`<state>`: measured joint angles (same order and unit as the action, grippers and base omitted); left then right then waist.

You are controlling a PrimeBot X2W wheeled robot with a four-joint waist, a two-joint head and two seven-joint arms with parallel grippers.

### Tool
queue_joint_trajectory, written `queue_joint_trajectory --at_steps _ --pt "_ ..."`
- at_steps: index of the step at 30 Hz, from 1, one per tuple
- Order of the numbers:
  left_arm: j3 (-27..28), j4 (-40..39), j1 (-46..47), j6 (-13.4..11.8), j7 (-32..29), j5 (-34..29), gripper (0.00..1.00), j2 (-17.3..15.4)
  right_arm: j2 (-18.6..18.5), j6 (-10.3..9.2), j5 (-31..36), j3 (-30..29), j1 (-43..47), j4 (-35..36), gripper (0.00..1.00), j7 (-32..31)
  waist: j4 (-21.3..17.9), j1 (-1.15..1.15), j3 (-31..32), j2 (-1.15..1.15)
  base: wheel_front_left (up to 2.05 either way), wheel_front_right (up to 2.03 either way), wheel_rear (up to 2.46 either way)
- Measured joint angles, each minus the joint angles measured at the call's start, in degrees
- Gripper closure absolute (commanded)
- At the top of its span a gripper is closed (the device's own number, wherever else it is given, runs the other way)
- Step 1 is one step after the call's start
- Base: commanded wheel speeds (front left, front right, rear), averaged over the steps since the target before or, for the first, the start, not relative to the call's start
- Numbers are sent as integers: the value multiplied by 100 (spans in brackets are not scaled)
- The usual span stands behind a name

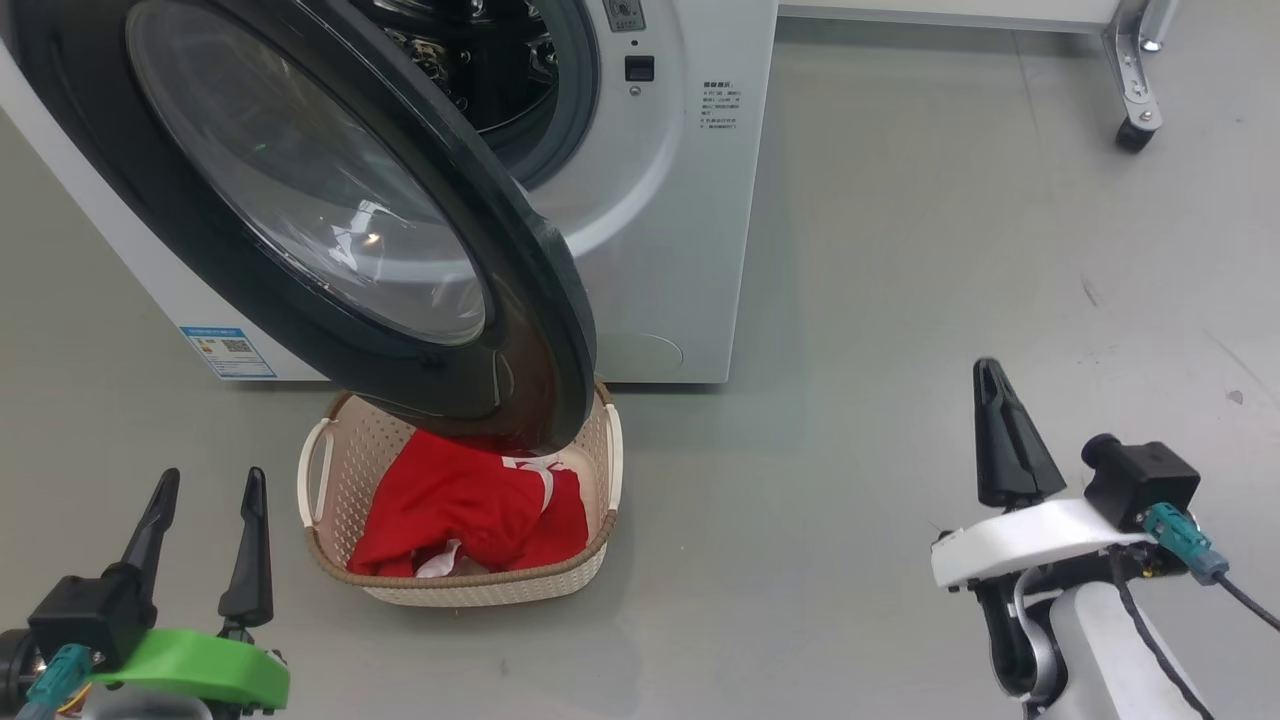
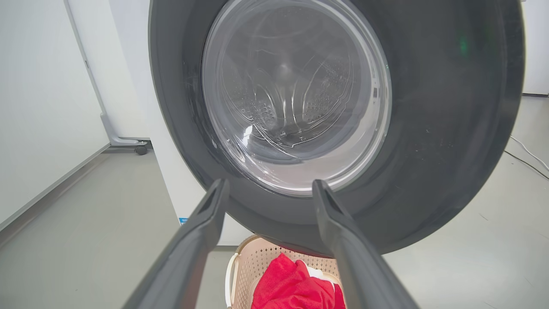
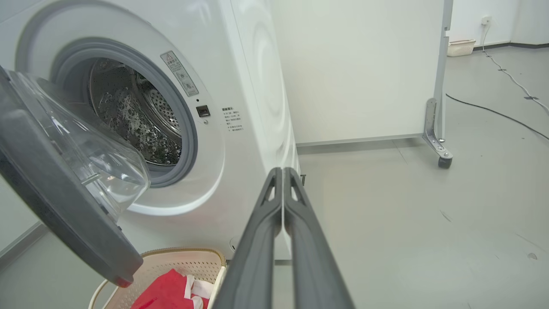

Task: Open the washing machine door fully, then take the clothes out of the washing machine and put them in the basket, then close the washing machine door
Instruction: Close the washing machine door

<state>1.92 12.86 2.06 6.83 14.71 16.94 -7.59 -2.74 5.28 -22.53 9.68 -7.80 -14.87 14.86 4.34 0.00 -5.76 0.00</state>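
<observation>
- While the washing machine door (image 1: 310, 210) stands swung out from the washing machine (image 1: 680, 180), its lower edge overhangs the basket (image 1: 355, 450) on the floor (image 1: 900, 300).
- Red and white clothes (image 1: 470, 500) lie heaped in the basket.
- Near the basket, the left hand (image 1: 212, 478) has its fingers spread wide, holding nothing.
- Well apart from it, the right hand (image 1: 988, 368) has its fingers pressed together, holding nothing.

Open washing machine door (image 1: 330, 230) overhangs basket (image 1: 350, 450) holding red clothes (image 1: 470, 500); right tool (image 1: 988, 372) closed, left tool (image 1: 212, 476) spread.
</observation>
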Motion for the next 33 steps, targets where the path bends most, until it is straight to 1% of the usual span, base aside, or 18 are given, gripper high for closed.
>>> queue_joint_trajectory --at_steps 3,6,10,13,17,22,26,29,33 --pt "8 0 -1 3 0 -43 0 67 -4 119 -12 86 -125 569 100 0 13 0 -8 0 0 0 0" --pt "-29 10 1 4 0 -56 0 131 -9 171 -3 187 -340 1113 100 1 57 0 -22 0 0 0 0" --pt "-67 47 2 4 0 -89 0 170 -24 172 132 446 -432 1505 100 1 167 0 -40 0 0 0 0" --pt "-148 70 7 5 0 -94 0 204 -38 172 193 757 -486 1729 100 1 276 0 -53 0 0 0 0" --pt "-227 96 16 10 0 -149 0 308 -134 172 198 1567 -651 2012 100 1 456 0 -71 0 0 0 0" --pt "-354 109 25 11 0 -182 0 321 -383 172 158 2432 -811 2053 100 1 725 0 -95 0 0 0 0" --pt "-531 109 29 11 0 -193 0 350 -568 172 105 2905 -821 1880 100 1 963 0 -119 0 0 0 0" --pt "-634 103 32 11 0 -192 0 371 -678 172 69 3109 -823 1622 100 1 1148 0 -146 0 0 0 0" --pt "-769 66 38 12 0 -185 0 396 -800 172 -13 3186 -828 1207 100 1 1399 0 -200 0 0 0 0"
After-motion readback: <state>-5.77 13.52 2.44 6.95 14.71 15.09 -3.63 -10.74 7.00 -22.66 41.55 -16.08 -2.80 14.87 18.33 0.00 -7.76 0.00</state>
